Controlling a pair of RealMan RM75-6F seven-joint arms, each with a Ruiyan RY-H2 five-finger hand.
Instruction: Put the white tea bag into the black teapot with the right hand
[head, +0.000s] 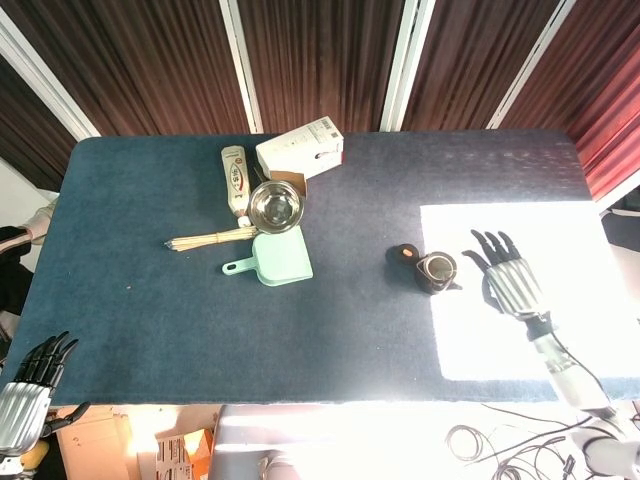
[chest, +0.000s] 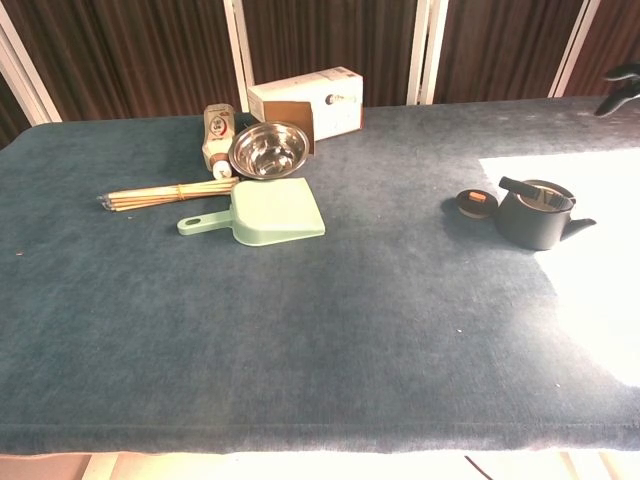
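Observation:
The black teapot (head: 436, 271) stands lidless at the edge of the sunlit patch, also in the chest view (chest: 535, 215). Something pale shows inside its opening; I cannot tell whether it is the white tea bag. No tea bag lies on the table around it. Its black lid (head: 403, 254) with an orange knob sits just left of the pot (chest: 476, 202). My right hand (head: 510, 275) hovers right of the teapot, fingers spread, holding nothing; the chest view catches only its fingertips (chest: 622, 82). My left hand (head: 32, 392) hangs off the table's near-left corner, empty.
At the back left lie a white box (head: 300, 148), a bottle (head: 234, 178), a steel bowl (head: 275, 206), a bundle of sticks (head: 210, 238) and a green dustpan (head: 275, 260). The blue cloth table (head: 330, 330) ends close to the front.

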